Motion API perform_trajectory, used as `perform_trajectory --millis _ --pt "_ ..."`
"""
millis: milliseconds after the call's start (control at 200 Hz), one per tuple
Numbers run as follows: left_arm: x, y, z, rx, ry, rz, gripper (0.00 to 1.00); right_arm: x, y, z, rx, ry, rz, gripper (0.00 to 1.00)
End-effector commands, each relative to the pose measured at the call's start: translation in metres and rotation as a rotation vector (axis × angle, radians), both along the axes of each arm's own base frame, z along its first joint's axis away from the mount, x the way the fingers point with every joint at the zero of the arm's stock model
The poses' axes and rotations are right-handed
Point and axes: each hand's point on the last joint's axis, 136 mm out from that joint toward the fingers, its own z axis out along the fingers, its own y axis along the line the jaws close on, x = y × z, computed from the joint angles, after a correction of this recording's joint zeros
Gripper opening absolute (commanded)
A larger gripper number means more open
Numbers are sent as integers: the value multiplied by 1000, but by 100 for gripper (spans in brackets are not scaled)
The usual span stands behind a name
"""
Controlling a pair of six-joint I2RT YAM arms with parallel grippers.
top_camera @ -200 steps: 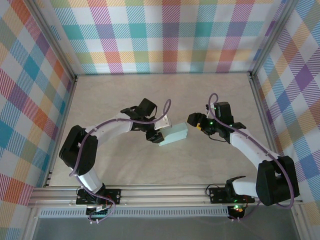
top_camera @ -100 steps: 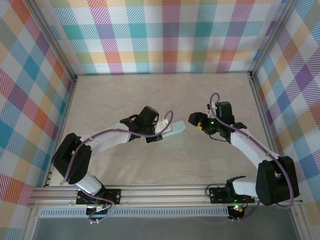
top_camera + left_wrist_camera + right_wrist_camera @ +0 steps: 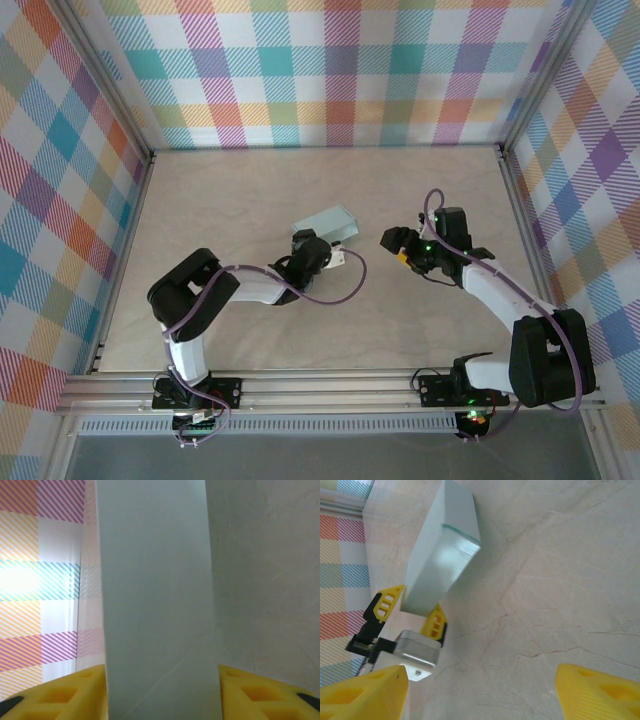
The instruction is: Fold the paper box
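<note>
The paper box (image 3: 325, 222) is a pale mint-green folded rectangular box, held between the fingers of my left gripper (image 3: 322, 242). In the left wrist view the box (image 3: 155, 590) runs up the middle of the frame, and the yellow fingers (image 3: 60, 695) press against both of its long sides. The right wrist view shows the box (image 3: 442, 560) tilted up off the table, its lower end between the left gripper's (image 3: 412, 611) fingers. My right gripper (image 3: 390, 240) stands open to the right of the box, apart from it, and only bare table lies between its fingers (image 3: 365, 692).
The pale marbled table (image 3: 250, 180) is walled by plaid panels (image 3: 330, 70) at the back and on both sides. An aluminium rail (image 3: 330, 395) runs along the near edge by the arm bases.
The left arm has swung its gripper back and to the left, carrying the box from the table's centre towards the rear and turning it. The right arm has barely moved.
</note>
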Motion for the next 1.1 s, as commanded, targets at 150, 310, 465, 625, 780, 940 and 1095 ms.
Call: perform_trajectory --millis 150,310,465,625,780,940,1095 --pt "-21 -6 41 -238 86 -21 95 5 0 2 28 -6 1 77" --pt "-34 9 81 -666 271 28 100 7 -6 4 -19 -55 11 78" --pt "-27 64 111 -986 276 237 100 21 -28 13 -181 -195 -6 94" --pt "-28 133 111 -1133 157 467 100 46 -71 29 -449 -357 -105 100" --pt "-37 199 111 -1174 -17 636 100 57 -122 40 -788 -456 -204 100" --pt "-27 223 84 -1194 -43 684 100 66 -145 27 -930 -607 -270 100" --pt "-9 228 58 -1216 -46 685 100 74 -153 -1 -867 -642 -288 100"
